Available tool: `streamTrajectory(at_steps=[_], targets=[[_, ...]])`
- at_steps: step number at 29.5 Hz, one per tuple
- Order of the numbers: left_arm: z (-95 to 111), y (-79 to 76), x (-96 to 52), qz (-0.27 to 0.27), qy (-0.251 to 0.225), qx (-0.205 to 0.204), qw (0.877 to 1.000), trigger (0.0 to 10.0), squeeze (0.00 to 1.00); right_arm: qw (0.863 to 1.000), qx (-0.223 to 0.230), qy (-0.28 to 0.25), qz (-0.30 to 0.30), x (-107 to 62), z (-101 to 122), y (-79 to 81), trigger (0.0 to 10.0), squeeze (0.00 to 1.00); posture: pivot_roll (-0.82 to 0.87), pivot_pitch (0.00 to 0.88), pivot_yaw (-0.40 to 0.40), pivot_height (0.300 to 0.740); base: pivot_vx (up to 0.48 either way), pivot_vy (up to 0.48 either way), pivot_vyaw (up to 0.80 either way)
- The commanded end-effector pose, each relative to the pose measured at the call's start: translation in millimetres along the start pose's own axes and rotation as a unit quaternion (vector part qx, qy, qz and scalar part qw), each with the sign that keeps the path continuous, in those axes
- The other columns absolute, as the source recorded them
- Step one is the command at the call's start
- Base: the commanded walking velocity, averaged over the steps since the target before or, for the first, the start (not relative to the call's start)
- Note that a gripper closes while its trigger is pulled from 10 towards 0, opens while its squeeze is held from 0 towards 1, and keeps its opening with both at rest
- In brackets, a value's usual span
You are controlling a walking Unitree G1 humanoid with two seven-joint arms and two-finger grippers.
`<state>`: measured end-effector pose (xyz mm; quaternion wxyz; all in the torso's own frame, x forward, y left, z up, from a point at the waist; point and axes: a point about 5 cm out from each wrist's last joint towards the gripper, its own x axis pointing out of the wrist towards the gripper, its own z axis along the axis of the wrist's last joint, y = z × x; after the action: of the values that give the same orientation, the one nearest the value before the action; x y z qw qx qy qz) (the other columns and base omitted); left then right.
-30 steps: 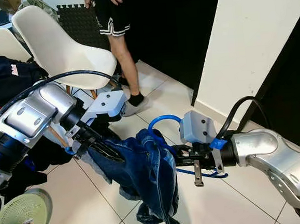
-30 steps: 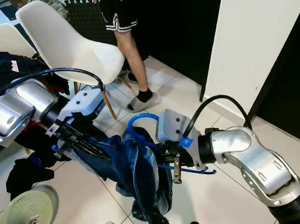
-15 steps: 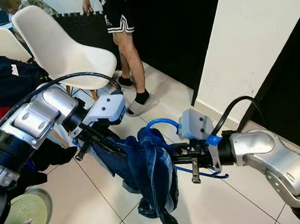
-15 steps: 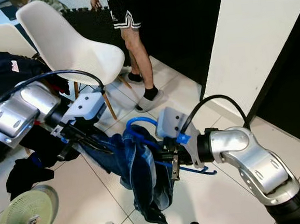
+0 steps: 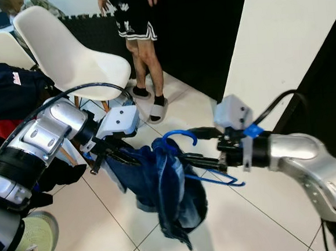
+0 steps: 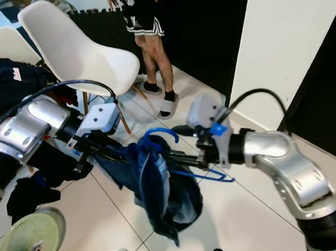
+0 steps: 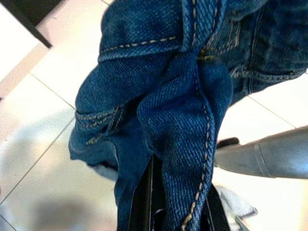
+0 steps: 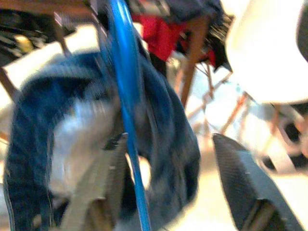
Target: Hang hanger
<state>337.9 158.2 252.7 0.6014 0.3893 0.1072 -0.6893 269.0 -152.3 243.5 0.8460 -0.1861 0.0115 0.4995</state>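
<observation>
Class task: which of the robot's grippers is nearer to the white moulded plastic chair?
Left. The left gripper, clamped on the blue denim garment, sits just below the white moulded plastic chair; the right gripper, beside the blue hanger, lies farther off, across the garment.

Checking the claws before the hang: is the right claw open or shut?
Open. In the right wrist view its two fingers stand wide apart, the blue hanger passing between them, denim jeans draped on it.

- The two head views look forward and down from above both silver arms onto the pale tiled floor (image 5: 268, 210), sharing the white moulded chair (image 6: 80, 51) and the blue denim garment (image 5: 170, 189).
- The left wrist view sits very close against that denim (image 7: 192, 96), facing the tiles.
- The right wrist view, blurred, looks along the blue plastic hanger (image 8: 126, 110) towards the chair.
</observation>
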Motion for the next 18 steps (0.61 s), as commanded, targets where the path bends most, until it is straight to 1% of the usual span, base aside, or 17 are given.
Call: streamTrajectory(at_steps=[1, 3, 5, 6, 7, 8, 9, 11, 12, 13, 14, 17, 18], targets=[[10, 7.2, -18.0, 0.029, -0.006, 0.025, 0.999, 0.0, 0.0, 1.0, 0.006, 0.007, -0.007, -8.5, -6, -2.7, 10.0, 1.0, 0.06, 0.151, 0.065, 0.74, 0.0, 0.0, 0.0], [14, 9.9, -33.9, 0.052, -0.019, 0.032, 0.998, 0.0, 0.0, 0.997, 0.017, 0.039, -0.058, -30.8, -21, -15.1, 10.0, 1.0, 0.06, 0.154, 0.063, 0.74, 0.0, 0.0, 0.0], [14, 9.9, -33.9, 0.052, -0.019, 0.032, 0.998, 0.0, 0.0, 0.997, 0.017, 0.039, -0.058, -30.8, -21, -15.1, 10.0, 1.0, 0.06, 0.154, 0.063, 0.74, 0.0, 0.0, 0.0], [15, 10.3, -40.0, 0.058, -0.023, 0.035, 0.997, 0.0, 0.0, 0.995, 0.023, 0.047, -0.082, -39.4, -26, -20.0, 10.0, 1.0, 0.06, 0.154, 0.063, 0.74, 0.0, 0.0, 0.0], [19, 11.2, -46.7, 0.068, -0.039, 0.038, 0.996, 0.0, 0.0, 0.992, 0.037, 0.048, -0.111, -46.7, -32, -25.4, 10.0, 1.0, 0.06, 0.155, 0.064, 0.74, 0.0, 0.0, 0.0], [19, 11.2, -46.7, 0.068, -0.039, 0.038, 0.996, 0.0, 0.0, 0.992, 0.037, 0.048, -0.111, -46.7, -32, -25.4, 10.0, 1.0, 0.06, 0.155, 0.064, 0.74, 0.0, 0.0, 0.0], [22, 11.8, -50.7, 0.073, -0.05, 0.04, 0.995, 0.0, 0.0, 0.989, 0.047, 0.047, -0.13, -50.7, -35, -28.5, 10.0, 1.0, 0.06, 0.155, 0.064, 0.74, 0.0, 0.0, 0.0], [35, 17.0, -61.5, 0.096, -0.107, 0.041, 0.989, 0.0, 0.0, 0.976, 0.081, 0.054, -0.195, -56.9, -50, -37.4, 10.0, 1.0, 0.06, 0.154, 0.062, 0.74, 0.0, 0.0, 0.0], [35, 17.0, -61.5, 0.096, -0.107, 0.041, 0.989, 0.0, 0.0, 0.976, 0.081, 0.054, -0.195, -56.9, -50, -37.4, 10.0, 1.0, 0.06, 0.154, 0.062, 0.74, 0.0, 0.0, 0.0], [42, 19.3, -70.7, 0.11, -0.147, 0.042, 0.982, 0.0, 0.0, 0.959, 0.109, 0.069, -0.251, -59.2, -66, -42.0, 10.0, 1.0, 0.05, 0.155, 0.064, 0.74, 0.0, 0.0, 0.0], [43, 19.5, -72.9, 0.113, -0.154, 0.041, 0.981, 0.0, 0.0, 0.955, 0.115, 0.072, -0.263, -59.4, -69, -42.4, 10.0, 1.0, 0.05, 0.155, 0.064, 0.74, 0.0, 0.0, 0.0], [44, 19.9, -74.1, 0.114, -0.157, 0.041, 0.98, 0.0, 0.0, 0.954, 0.117, 0.072, -0.268, -59.8, -71, -42.4, 10.0, 1.0, 0.05, 0.155, 0.064, 0.74, 0.0, 0.0, 0.0], [44, 20.7, -79.4, 0.125, -0.165, 0.039, 0.978, 0.0, 0.0, 0.945, 0.135, 0.072, -0.29, -63.6, -77, -42.6, 10.0, 0.72, 0.05, 0.161, 0.063, 0.74, 0.0, 0.0, 0.0]])
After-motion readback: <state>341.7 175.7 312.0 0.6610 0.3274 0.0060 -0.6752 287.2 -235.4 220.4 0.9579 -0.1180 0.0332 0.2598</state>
